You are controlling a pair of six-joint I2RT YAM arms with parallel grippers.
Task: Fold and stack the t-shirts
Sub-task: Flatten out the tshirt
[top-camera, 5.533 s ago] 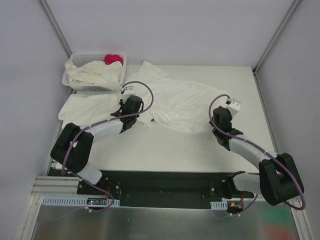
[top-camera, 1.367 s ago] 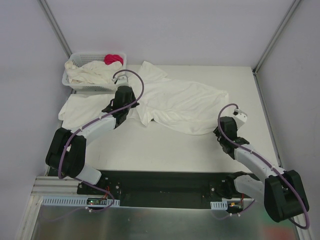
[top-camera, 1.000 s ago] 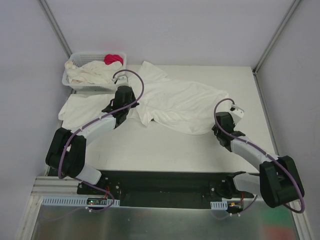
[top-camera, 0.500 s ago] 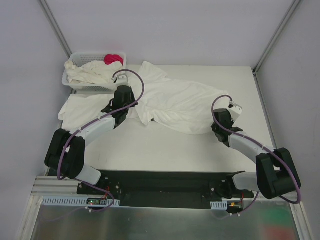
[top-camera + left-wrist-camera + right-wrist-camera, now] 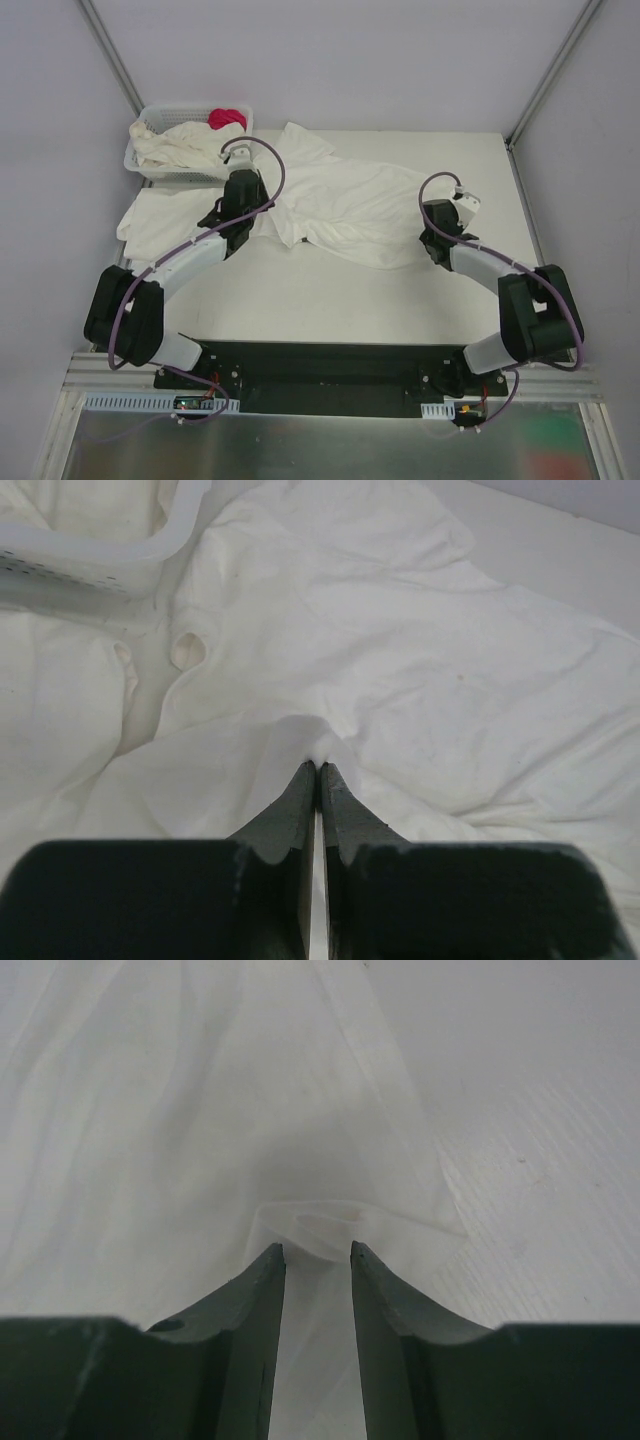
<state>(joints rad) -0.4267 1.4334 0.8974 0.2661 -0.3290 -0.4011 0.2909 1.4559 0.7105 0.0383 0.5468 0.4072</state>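
One shirt is spread, rumpled, across the middle of the table, with a sleeve reaching toward the far edge. Its left edge is pinched by the left gripper, whose jaws are shut tight on a small peak of cloth. This hold is judged to serve as one anchor for drawing the shirt flat. At the shirt's right edge the right gripper is set low, its jaws apart and astride a raised fold of cloth. No firm pinch is shown there, so a second hold is judged to be in preparation. With both sides held, the shirt could be stretched and smoothed before any fold is made. A second shirt is laid flat at the left of the table, just beside the left gripper, and is likely meant as the base of the stack. More shirts are heaped in the basket at the far left corner, with a red cloth behind them. Folding is judged barely begun.
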